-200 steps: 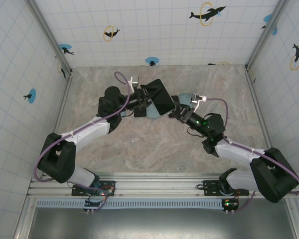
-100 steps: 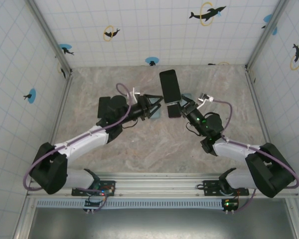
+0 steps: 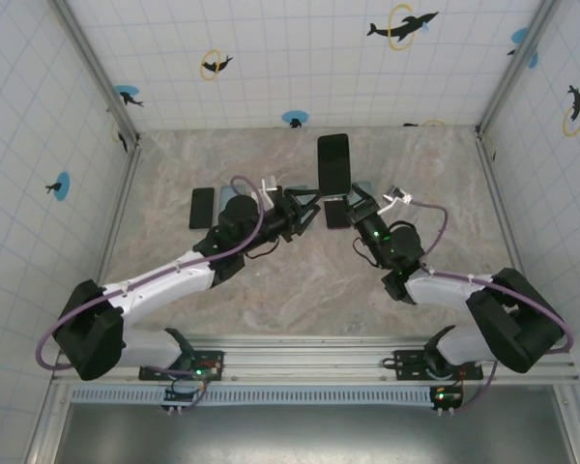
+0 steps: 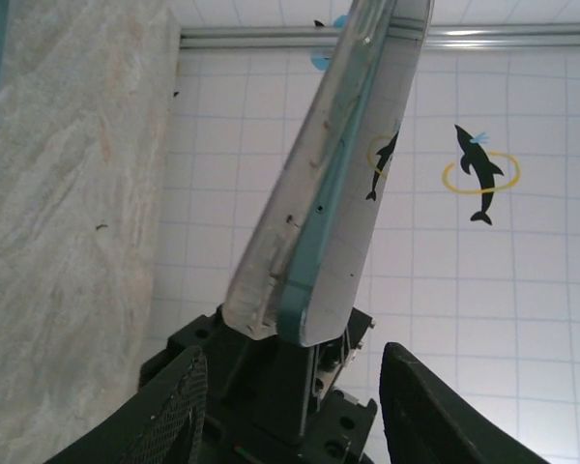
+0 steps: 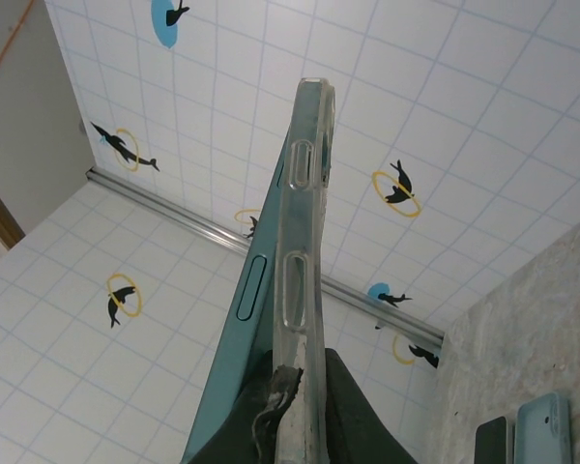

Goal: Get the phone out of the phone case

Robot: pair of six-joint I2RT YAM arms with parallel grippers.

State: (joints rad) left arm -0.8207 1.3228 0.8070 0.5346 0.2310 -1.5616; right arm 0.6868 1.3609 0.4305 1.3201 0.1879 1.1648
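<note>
Right gripper point(image 3: 346, 206): clamped on cased phone point(image 3: 333, 164), upright near desk's point(image 3: 271, 280) far edge | Left gripper point(image 3: 311, 204): partly open, empty, just beside phone

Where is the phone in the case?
In the top view, the phone is held up over the back middle of the table, pinched by the right gripper, the open left gripper just to its left.
</note>
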